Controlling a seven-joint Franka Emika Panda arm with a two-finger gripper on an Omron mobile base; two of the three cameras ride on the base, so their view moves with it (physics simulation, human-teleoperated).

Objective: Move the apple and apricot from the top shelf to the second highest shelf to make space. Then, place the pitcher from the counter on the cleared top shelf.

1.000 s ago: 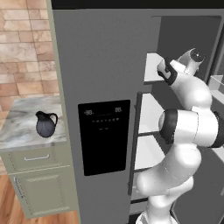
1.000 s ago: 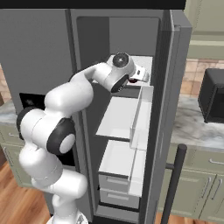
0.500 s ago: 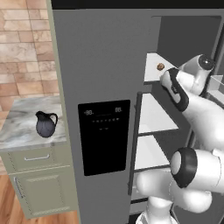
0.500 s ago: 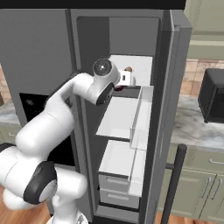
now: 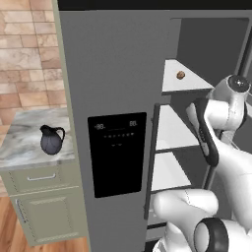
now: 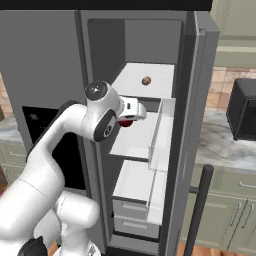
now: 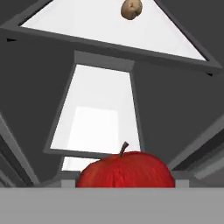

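Apple status, jaws first? (ann1)
Jaws are closed on the apple, one on each side, spread to about its width. Stem points up in the hand view. (ann2)
Where is it in the fridge? (ann1)
Right base view has it just under the white hand, below the rim of the top shelf and over the left front part of the second highest shelf. Can't tell if it touches that shelf. (ann2)
Apricot? (ann1)
Apricot sits alone on the top shelf, toward the middle, well apart from the apple. Same in the left base view, and in the hand view it is on the white panel at the top. (ann2)
Shelves in the hand view? (ann1)
Top shelf runs across the upper part, second highest shelf is beyond the apple, with grey walls on both sides. (ann2)
Arm? (ann1)
White arm reaches into the open fridge from the left in the right base view. (ann2)
Pitcher? (ann1)
Pitcher stands upright on the counter, left of the fridge door with the black panel. Handle is to its right in that view. (ann2)
Anything else? (ann1)
Dark box on the counter right of the fridge. (ann2)
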